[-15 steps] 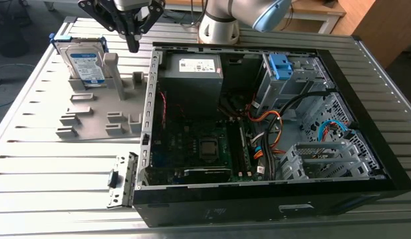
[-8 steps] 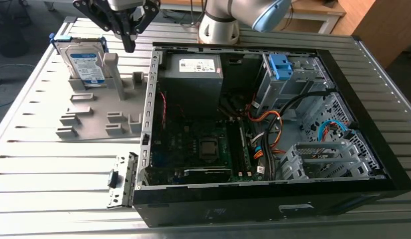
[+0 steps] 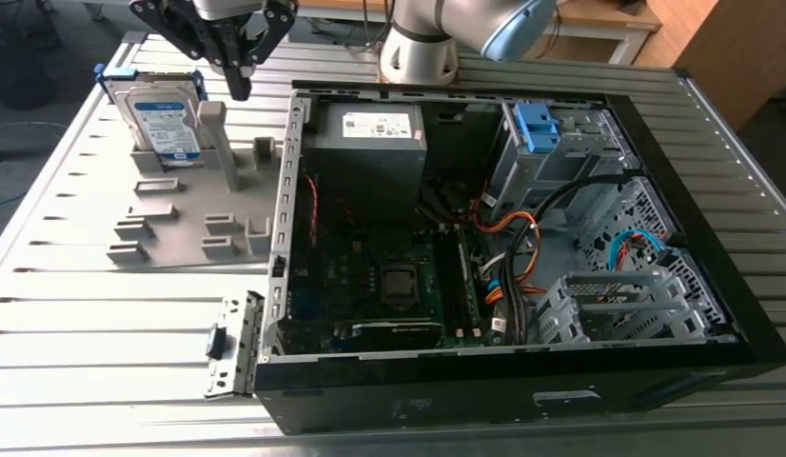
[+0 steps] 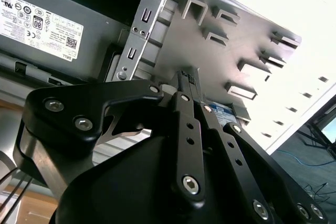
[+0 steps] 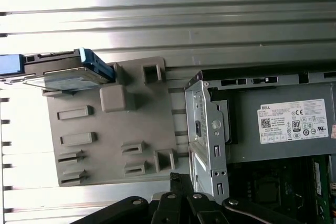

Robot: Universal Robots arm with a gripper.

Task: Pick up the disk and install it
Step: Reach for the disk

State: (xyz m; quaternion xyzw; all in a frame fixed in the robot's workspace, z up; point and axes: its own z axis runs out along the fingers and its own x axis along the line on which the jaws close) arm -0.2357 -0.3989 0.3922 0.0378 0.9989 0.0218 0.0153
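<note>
— While the arm hangs over the ribbed metal table (image 3: 101, 319), where is the gripper (image 3: 238, 88)?
— Above the grey holder tray (image 3: 177, 224), just beside the wall of the open computer case (image 3: 697, 143).
— And its fingers?
— Pressed together tip to tip, with nothing between them; both wrist views agree.
— The disk (image 3: 161, 116)?
— Standing on edge in a slot of that tray, to the exterior view's left of the gripper, near it but apart. Blue rails frame it, and its label faces out. The blue bracket (image 3: 534, 126) in the case's bay sits well apart.
</note>
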